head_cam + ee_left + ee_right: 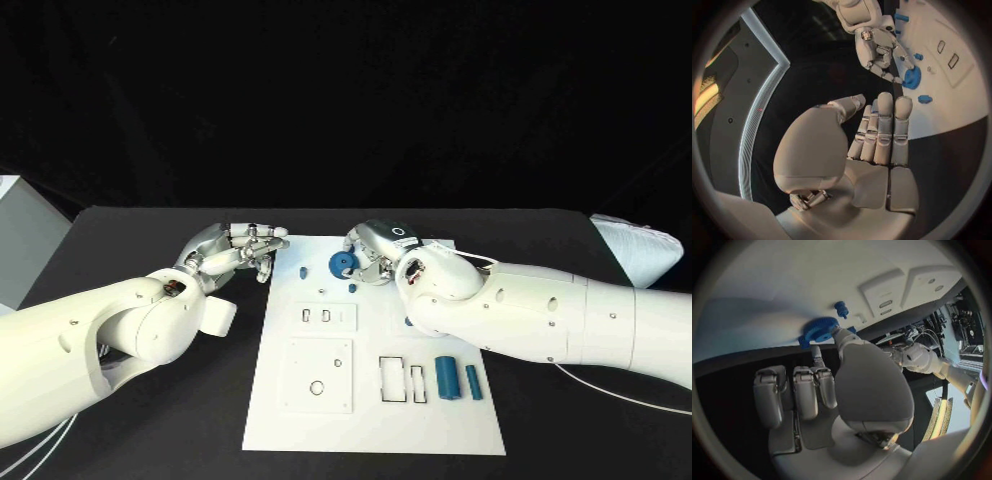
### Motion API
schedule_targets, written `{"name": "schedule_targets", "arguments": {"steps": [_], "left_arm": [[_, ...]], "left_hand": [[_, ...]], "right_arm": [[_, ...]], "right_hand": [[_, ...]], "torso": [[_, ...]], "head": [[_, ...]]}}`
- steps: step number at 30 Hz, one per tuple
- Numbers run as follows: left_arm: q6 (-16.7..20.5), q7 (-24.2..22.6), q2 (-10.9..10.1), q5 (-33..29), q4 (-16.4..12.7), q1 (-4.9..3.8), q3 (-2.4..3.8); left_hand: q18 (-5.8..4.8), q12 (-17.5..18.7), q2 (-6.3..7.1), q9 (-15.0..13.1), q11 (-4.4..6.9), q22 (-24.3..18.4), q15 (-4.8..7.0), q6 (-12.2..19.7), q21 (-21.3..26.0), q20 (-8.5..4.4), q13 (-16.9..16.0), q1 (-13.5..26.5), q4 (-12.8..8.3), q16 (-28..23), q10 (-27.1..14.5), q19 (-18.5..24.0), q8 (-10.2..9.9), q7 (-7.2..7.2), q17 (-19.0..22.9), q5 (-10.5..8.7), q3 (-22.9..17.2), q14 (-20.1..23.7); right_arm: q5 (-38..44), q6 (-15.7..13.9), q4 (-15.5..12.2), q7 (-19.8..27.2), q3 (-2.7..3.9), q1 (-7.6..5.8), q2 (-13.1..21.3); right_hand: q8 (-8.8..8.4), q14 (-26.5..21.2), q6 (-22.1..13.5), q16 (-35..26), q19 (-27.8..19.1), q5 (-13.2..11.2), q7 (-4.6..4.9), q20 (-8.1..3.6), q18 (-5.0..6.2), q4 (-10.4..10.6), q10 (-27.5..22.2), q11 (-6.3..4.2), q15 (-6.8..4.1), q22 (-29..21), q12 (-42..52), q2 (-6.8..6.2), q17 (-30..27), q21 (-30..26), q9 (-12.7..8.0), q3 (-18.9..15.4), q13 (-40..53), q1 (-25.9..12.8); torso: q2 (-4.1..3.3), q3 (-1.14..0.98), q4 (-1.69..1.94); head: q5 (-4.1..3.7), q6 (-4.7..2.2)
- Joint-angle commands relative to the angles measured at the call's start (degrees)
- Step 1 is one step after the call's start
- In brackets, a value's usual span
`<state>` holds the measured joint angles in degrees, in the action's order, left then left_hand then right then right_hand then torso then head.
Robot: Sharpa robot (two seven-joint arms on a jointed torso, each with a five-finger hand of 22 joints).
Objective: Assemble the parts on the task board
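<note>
The task board [375,400] lies in the middle of the black counter [159,410], its long side running from 12 to 6 o'clock in the head view. At the board's 12 o'clock end the right hand [378,250] pinches a round blue part [342,264] between thumb and a finger. The right wrist view shows what the head view hides: the thumb tip pressed against the blue disc [820,329], the other fingers [804,390] hanging curled and free below it, and a small blue peg [841,309] standing on the board just beyond.

The left hand [231,250] hovers over bare counter just off the board's 9 o'clock edge, near the far corner. In the left wrist view its fingers [882,130] lie straight and side by side, thumb apart, holding nothing; that view also shows the right hand's fingers [886,57] around the disc [911,79] and another small blue part [924,99] near the board's edge.

Toward 5 o'clock on the board lie two blue cylinders [457,378], side by side, beside two narrow slots [401,381]. A small blue piece [303,271] stands near the 11 o'clock corner. Open counter lies at 7 o'clock.
</note>
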<state>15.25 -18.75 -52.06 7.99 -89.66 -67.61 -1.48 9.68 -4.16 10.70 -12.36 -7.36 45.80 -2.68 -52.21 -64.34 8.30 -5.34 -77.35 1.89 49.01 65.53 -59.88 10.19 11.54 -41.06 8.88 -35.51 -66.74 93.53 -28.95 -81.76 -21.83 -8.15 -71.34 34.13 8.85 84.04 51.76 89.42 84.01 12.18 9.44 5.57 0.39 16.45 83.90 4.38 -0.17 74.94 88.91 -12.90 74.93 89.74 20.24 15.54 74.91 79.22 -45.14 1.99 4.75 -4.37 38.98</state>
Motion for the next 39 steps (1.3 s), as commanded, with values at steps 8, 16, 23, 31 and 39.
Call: {"name": "schedule_targets", "arguments": {"steps": [8, 16, 23, 31, 39], "left_arm": [[-1.02, -0.09, 0.02, 0.38, -0.05, -0.05, 0.04], [-1.03, 0.02, 0.01, 0.55, 0.0, -0.05, 0.04], [-0.98, 0.06, 0.0, 0.58, 0.05, -0.05, 0.04], [-0.94, 0.06, 0.02, 0.58, 0.42, -0.03, 0.03], [-1.04, 0.04, 0.24, 0.58, 0.92, 0.0, 0.02]], "left_hand": [[-0.52, -0.31, -0.15, -0.12, -0.05, 0.11, -0.03, 0.35, -0.44, -0.08, -0.13, -0.1, -0.13, 0.3, -0.34, 0.23, 0.12, 0.02, 0.14, 0.05, -0.73, 0.32], [-0.51, -0.31, -0.17, -0.13, -0.07, 0.12, -0.03, 0.38, -0.48, -0.08, -0.13, -0.12, -0.18, 0.31, -0.38, 0.26, 0.11, 0.04, 0.16, 0.08, -0.84, 0.33], [-0.51, -0.3, -0.11, -0.12, -0.11, 0.1, -0.05, 0.45, -0.49, -0.07, -0.13, -0.05, -0.19, 0.32, -0.44, 0.3, 0.08, 0.09, 0.17, 0.06, -0.87, 0.34], [-0.52, -0.29, -0.09, -0.12, -0.13, 0.14, -0.06, 0.51, -0.53, -0.06, -0.13, -0.02, -0.2, 0.33, -0.48, 0.29, 0.05, 0.12, 0.18, 0.06, -0.91, 0.34], [-0.52, -0.28, -0.05, -0.11, -0.16, 0.15, -0.08, 0.59, -0.56, -0.06, -0.13, 0.01, -0.22, 0.34, -0.54, 0.31, 0.01, 0.16, 0.19, 0.05, -0.96, 0.35]], "right_arm": [[-3.31, 3.38, 0.21, 2.2, -0.01, 0.02, -0.01], [-4.56, 4.43, 0.3, 2.47, -0.01, 0.02, 0.24], [-5.32, 3.76, -0.27, 2.57, -0.01, 0.01, 1.23], [-6.07, -1.86, -2.95, 4.04, 0.03, -0.46, 4.56], [-10.04, -9.93, -5.58, 10.23, 0.1, -1.15, 8.23]], "right_hand": [[-0.53, 5.55, 0.45, 0.04, 5.73, -1.29, 0.04, 0.66, -0.24, 0.2, 4.7, 0.35, 0.58, 14.57, -0.17, 1.21, 13.37, -0.23, -0.2, -3.02, 13.66, -2.84], [-0.5, 5.59, 1.35, 0.08, 5.78, 0.62, -0.25, 0.51, -0.27, 0.24, 5.06, 0.1, 0.38, 14.66, 0.14, 3.2, 13.5, -0.15, -0.21, -3.2, 14.03, -4.56], [-0.58, 5.57, 1.9, 0.05, 5.76, 1.87, -0.39, 0.39, -0.26, 0.23, 5.17, -0.03, 0.26, 14.62, 0.24, 4.7, 13.43, -0.18, -0.27, -2.61, 14.14, -6.29], [-0.61, 5.58, 2.09, 0.06, 5.76, 2.01, -0.47, 0.33, -0.26, 0.18, 5.06, -0.11, 0.19, 14.63, 0.14, 4.28, 13.46, -0.18, -0.3, -2.78, 14.03, -7.0], [-1.3, 5.53, 1.5, -0.01, 5.68, 3.01, -0.24, 0.36, -0.21, -0.6, 4.74, 0.05, 0.29, 14.48, -0.18, 3.68, 13.28, -0.34, -0.6, -1.62, 13.71, -5.08]], "torso": [[-0.01, 0.01, -0.04], [-0.01, 0.04, 0.03], [0.02, -0.03, -0.03], [0.16, -0.18, -0.36], [0.52, -0.63, -0.87]], "head": [[-0.05, 0.1], [-0.06, 0.04], [0.04, -0.09], [-0.03, -0.41], [0.02, -0.89]]}}
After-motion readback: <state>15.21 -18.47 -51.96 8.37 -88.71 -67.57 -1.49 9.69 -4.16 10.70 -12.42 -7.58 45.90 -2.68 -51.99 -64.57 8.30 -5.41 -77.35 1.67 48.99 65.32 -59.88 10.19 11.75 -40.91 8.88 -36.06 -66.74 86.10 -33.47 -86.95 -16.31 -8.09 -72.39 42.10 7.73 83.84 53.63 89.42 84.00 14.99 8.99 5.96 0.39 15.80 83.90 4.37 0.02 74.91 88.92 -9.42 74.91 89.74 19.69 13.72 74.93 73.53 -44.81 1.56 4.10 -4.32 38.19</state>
